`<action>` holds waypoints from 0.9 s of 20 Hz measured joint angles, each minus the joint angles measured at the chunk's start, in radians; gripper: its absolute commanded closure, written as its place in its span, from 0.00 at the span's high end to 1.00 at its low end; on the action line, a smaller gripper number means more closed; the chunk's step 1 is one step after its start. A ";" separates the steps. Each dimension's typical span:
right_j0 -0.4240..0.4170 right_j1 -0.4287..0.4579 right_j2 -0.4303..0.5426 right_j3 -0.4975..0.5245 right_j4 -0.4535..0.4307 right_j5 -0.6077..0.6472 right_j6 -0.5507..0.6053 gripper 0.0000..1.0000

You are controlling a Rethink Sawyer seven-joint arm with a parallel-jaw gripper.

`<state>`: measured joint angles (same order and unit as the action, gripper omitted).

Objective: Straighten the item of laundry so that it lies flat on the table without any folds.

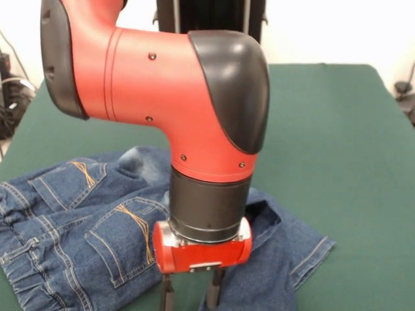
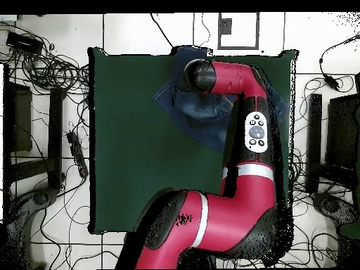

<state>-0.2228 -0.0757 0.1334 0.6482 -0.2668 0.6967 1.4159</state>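
1. I see the jaws [image 1: 192,291] spread wide, their tips cut off by the frame; any contact is unclear.
2. The jeans [image 1: 71,220] lie rumpled at the bench [image 1: 337,129] edge farthest from the robot's base.

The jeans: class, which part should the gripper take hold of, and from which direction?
Probably the free leg hem of the jeans, approached from above. It lies spread on the table, clear of the bunched middle, so pulling it outward should help flatten the folds.
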 measured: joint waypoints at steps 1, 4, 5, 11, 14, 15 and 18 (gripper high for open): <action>0.000 -0.003 -0.005 0.000 0.000 0.000 0.000 1.00; -0.001 -0.011 -0.014 -0.002 0.000 0.000 0.000 1.00; -0.001 -0.015 -0.016 -0.004 0.000 0.000 0.000 1.00; -0.001 -0.025 -0.029 -0.013 0.000 0.000 0.000 1.00; -0.001 -0.029 -0.037 -0.013 0.000 0.000 0.000 1.00; -0.001 -0.029 -0.038 -0.013 0.000 0.000 0.000 1.00; -0.002 -0.035 -0.039 -0.012 0.001 0.000 0.000 1.00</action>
<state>-0.2244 -0.1109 0.0946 0.6359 -0.2653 0.6969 1.4159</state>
